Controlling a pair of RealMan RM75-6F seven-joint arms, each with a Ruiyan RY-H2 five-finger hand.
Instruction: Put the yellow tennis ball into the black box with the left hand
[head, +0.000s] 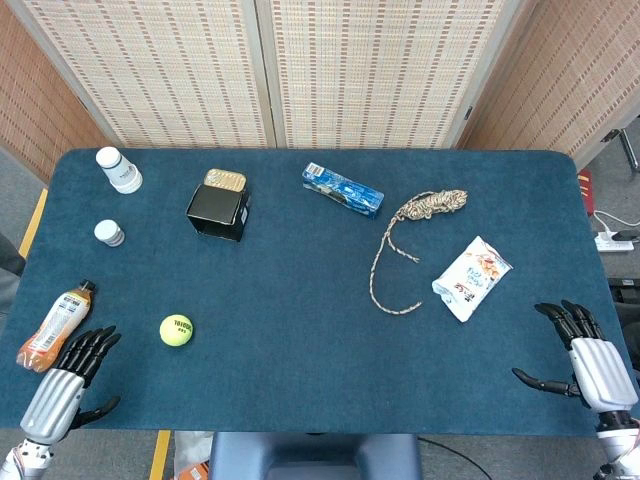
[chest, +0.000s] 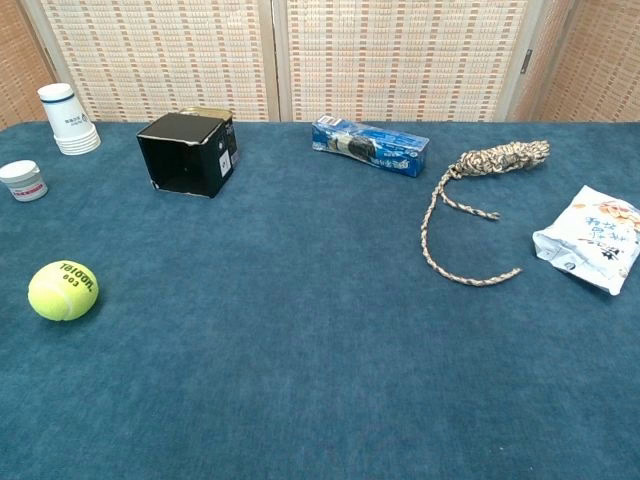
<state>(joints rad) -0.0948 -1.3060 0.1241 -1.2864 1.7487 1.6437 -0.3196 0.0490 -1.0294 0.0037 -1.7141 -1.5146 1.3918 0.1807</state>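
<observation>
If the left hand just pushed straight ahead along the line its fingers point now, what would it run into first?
The left hand points up and slightly right across the table, past the orange drink bottle beside it. The small white jar lies roughly on that line; the tennis ball sits off to its right. Depth is hard to judge.

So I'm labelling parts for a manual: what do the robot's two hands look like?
Both match: the left hand and right hand have slim black fingers on a silver-grey metallic palm shell. No markings or loose cables show. Only the head view catches them.
</observation>
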